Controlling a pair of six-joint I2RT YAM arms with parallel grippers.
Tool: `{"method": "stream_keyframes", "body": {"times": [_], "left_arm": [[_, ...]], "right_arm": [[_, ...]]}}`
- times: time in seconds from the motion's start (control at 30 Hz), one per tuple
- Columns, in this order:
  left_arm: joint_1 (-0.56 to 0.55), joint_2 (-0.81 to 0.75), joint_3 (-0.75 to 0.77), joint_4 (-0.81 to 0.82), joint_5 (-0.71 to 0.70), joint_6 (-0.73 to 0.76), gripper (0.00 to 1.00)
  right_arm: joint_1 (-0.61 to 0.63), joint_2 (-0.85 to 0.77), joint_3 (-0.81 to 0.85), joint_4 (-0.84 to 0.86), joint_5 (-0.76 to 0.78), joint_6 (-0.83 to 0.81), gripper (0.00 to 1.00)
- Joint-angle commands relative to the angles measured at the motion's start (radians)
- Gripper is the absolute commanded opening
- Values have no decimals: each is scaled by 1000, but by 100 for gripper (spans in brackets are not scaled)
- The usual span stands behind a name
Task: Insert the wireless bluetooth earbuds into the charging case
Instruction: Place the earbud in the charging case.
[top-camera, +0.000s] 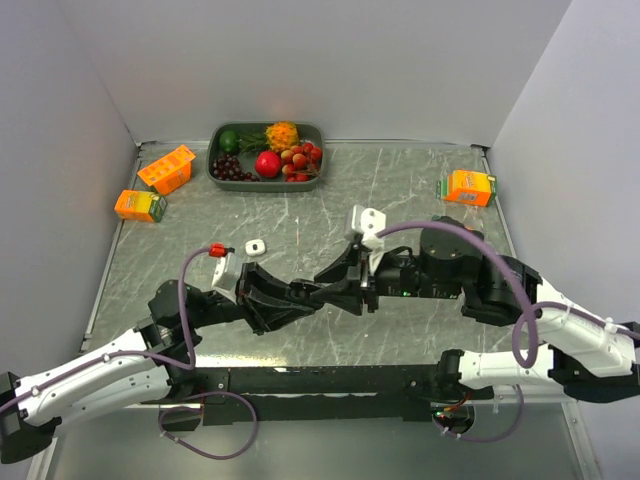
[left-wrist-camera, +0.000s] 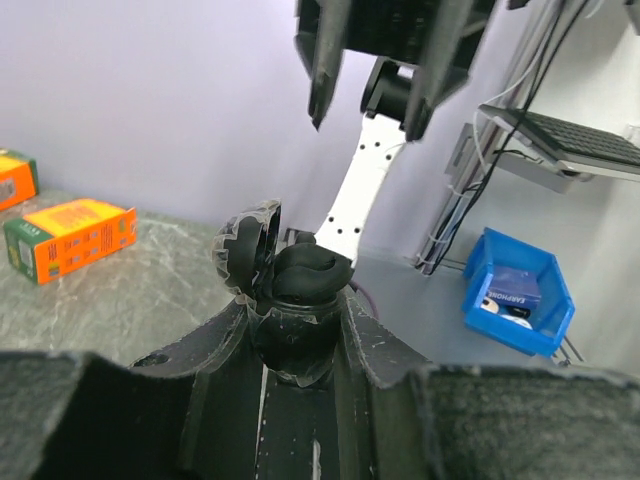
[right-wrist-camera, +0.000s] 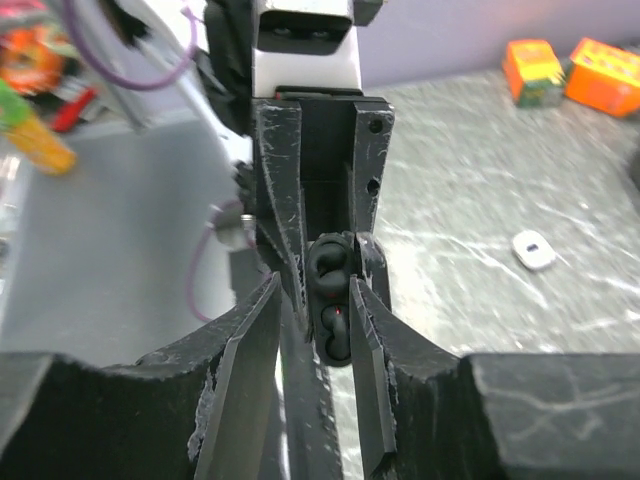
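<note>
My left gripper (top-camera: 308, 291) (left-wrist-camera: 300, 325) is shut on the black charging case (left-wrist-camera: 292, 335) (right-wrist-camera: 335, 330), which it holds off the table with the lid (left-wrist-camera: 245, 248) flipped open. Glossy black earbuds (left-wrist-camera: 312, 272) (right-wrist-camera: 333, 268) sit in the case's top, and a small red light glows there. In the top view the right gripper (top-camera: 338, 280) (right-wrist-camera: 312, 292) faces the left one nose to nose. It stands open, its fingers (right-wrist-camera: 262, 340) above the case and left fingertips. A small white rounded square object lies on the table beyond the left gripper.
A green tray (top-camera: 216, 160) of fruit stands at the back. Orange cartons lie at the back left (top-camera: 167, 168) (top-camera: 140, 205) and far right (top-camera: 468, 187). Grey walls close in the table's left, back and right sides. A blue bin (left-wrist-camera: 515, 290) sits off the table.
</note>
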Motion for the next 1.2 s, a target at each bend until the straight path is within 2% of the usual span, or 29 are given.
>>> {"method": "stream_keyframes", "body": {"times": [0.0, 0.1, 0.2, 0.43, 0.83, 1.03, 1.17], "left_arm": [[-4, 16, 8, -37, -43, 11, 1], [-5, 24, 11, -60, -40, 8, 1], [-5, 27, 12, -77, -37, 2, 1], [-4, 36, 9, -97, -37, -10, 1], [-4, 64, 16, -117, -30, -13, 1], [-4, 64, 16, -114, -32, -13, 1], [-4, 64, 19, -116, -34, -10, 1]], "right_arm": [[71, 61, 73, -115, 221, -68, 39], [103, 87, 80, -141, 279, -90, 31], [117, 106, 81, -165, 313, -98, 29], [121, 133, 100, -208, 328, -94, 34], [124, 122, 86, -184, 276, -87, 35], [132, 139, 96, -215, 243, -94, 31], [138, 162, 106, -241, 238, -98, 32]]}}
